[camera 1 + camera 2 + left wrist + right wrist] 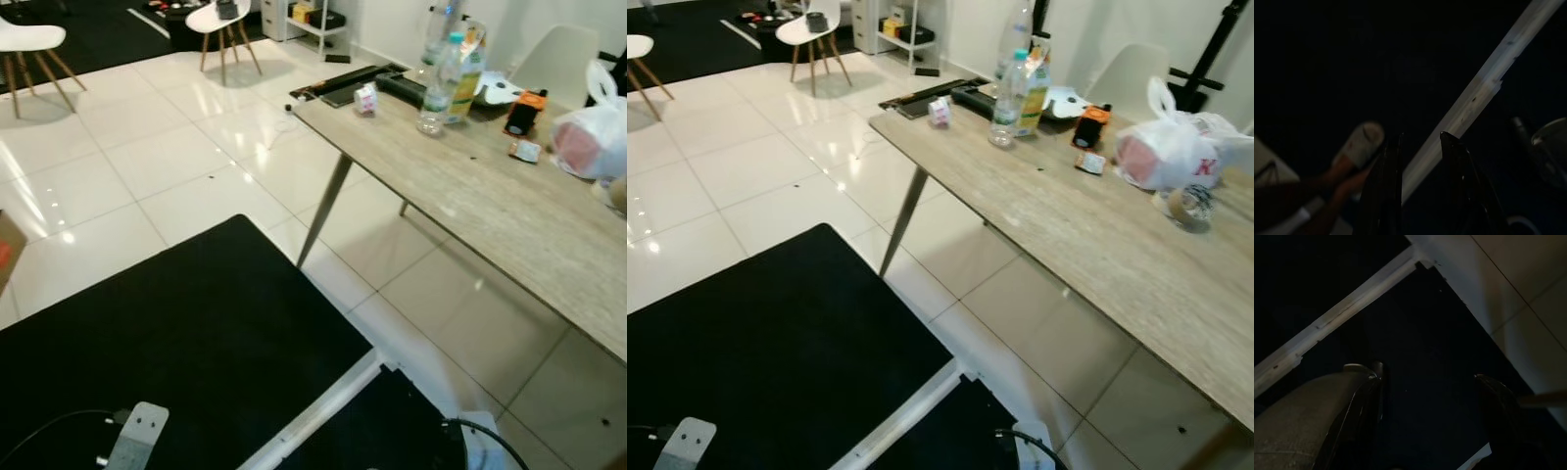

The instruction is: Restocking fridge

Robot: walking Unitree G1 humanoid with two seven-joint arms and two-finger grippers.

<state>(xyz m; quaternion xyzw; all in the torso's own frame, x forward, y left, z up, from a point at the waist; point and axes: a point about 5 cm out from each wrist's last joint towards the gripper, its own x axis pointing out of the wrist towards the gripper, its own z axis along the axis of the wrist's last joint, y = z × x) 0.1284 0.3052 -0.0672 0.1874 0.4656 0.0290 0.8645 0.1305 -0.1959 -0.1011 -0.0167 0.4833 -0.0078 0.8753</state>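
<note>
A clear water bottle [434,90] and a yellow-green juice carton [468,70] stand together near the far end of a long wooden table [490,211], with a taller clear bottle [1018,29] behind them. Further right on the table lies a white plastic bag [1174,149] with something pink inside. My left gripper [1420,139] hangs over the dark mat, its fingers a little apart and holding nothing. In the right wrist view my right gripper [1430,374] is wide open and holds nothing above the mat's edge.
A black mat [176,343] with a white strip [313,411] covers the floor before me. A small pink-white box [365,98], an orange-black device [1090,125] and a tape roll [1190,206] lie on the table. White chairs [227,24] stand far back. A person's slippered foot [1359,144] is near.
</note>
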